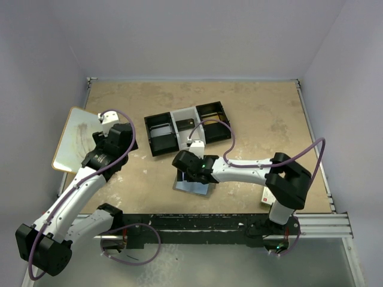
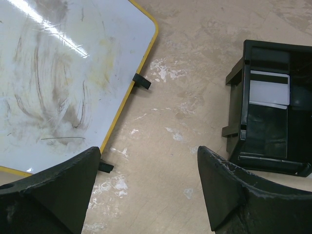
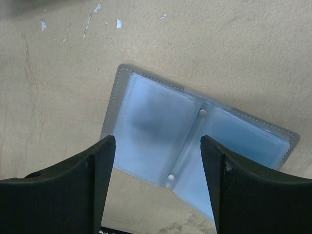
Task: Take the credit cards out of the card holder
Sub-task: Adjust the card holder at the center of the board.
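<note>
Card holder (image 3: 161, 126) lying opened flat on the desk (image 1: 263, 113), pale blue inner face up, near the front centre and just in front of the three-compartment tray (image 1: 187, 128). Whether its clear sleeves hold any card cannot be told.

Likely hazards: a fingertip coming down on one panel may push the light holder across the desk, or fold it about its hinge. A pinch may also catch the sleeve film rather than a card edge, lifting the whole holder.

Right pincer (image 3: 157, 146) is spread and empty, poised directly over the holder's hinge line. Its arm reaches left across the desk with the wrist pitched down.

Left pincer (image 2: 146, 161) is likewise spread and empty, above bare desk between the whiteboard (image 2: 58, 73) and the tray, where one white card (image 2: 269, 88) lies.
</note>
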{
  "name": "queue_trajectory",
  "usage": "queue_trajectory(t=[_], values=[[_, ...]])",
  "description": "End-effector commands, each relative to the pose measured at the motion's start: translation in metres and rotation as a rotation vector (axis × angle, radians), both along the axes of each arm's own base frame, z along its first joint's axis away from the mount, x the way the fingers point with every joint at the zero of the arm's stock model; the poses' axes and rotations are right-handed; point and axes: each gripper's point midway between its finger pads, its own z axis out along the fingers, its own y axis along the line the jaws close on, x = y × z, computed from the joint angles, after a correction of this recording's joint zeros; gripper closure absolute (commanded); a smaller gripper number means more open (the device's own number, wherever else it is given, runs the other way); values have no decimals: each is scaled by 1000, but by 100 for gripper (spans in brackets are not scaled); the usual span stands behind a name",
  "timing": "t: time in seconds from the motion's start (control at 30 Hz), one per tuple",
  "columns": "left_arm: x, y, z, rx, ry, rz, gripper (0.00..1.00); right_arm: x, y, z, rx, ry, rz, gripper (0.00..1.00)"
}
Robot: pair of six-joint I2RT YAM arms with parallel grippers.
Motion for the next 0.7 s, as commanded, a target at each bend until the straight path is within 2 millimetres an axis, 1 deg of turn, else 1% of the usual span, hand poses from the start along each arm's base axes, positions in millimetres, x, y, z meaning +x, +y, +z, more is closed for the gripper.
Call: queue_trajectory(t=[0.0, 0.1, 0.17, 0.47, 0.53, 0.67], values=[[3, 3, 17, -6, -45, 17, 21, 7, 14, 18, 28, -36, -32, 27], [3, 3, 16, -5, -43, 18, 21, 7, 18, 14, 7, -30, -29, 28], [3, 2, 16, -5, -43, 17, 21, 7, 18, 7, -13, -23, -31, 28], [4, 1, 13, -6, -33, 12, 21, 5, 10, -18, -95, 12, -55, 30], [5, 1, 13, -5, -32, 10, 21, 3, 9, -22, -98, 21, -53, 32], [5, 0, 11, -5, -25, 6, 21, 0, 12, -22, -78, 32, -40, 40]])
